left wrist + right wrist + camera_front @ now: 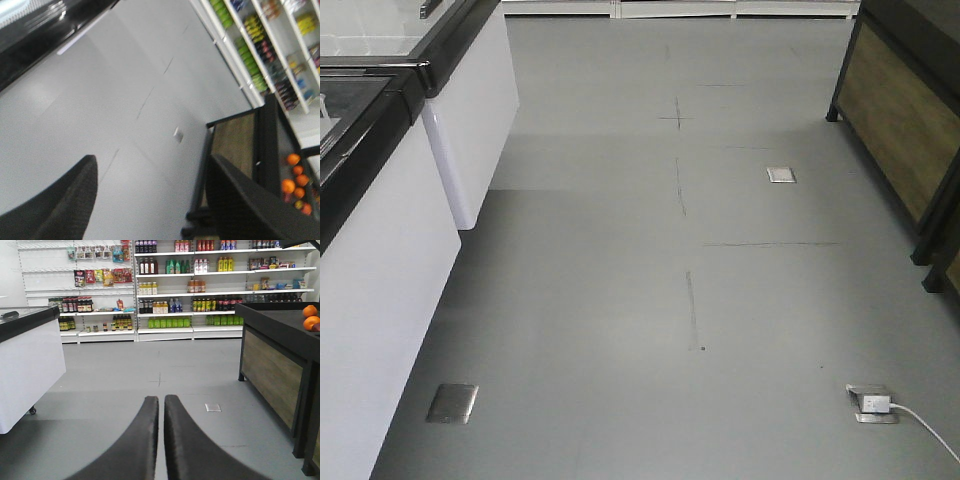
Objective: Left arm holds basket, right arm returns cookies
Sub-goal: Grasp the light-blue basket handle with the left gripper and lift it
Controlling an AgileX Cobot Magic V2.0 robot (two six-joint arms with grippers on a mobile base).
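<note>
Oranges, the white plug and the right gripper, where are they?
Oranges (pixel 311 322): right wrist view, on the lower orange's skin.
White plug (pixel 876 402): front view, on the plug's body.
Right gripper (pixel 161 400): right wrist view, midway between its fingertips.

The matte black left claw (pixel 153 160) has two broad fingers (pixel 65 205) with a fine, grainy surface texture. One ends in a rounded hump. The other, across the claw's opening, has a squarer corner and a straight inner edge. The dark charcoal right claw (pixel 161 400) has two smooth, curved fingers (pixel 137 440) that taper from wide bases to blunt, rounded tips, with only a thin pale slit between their inner edges.
</note>
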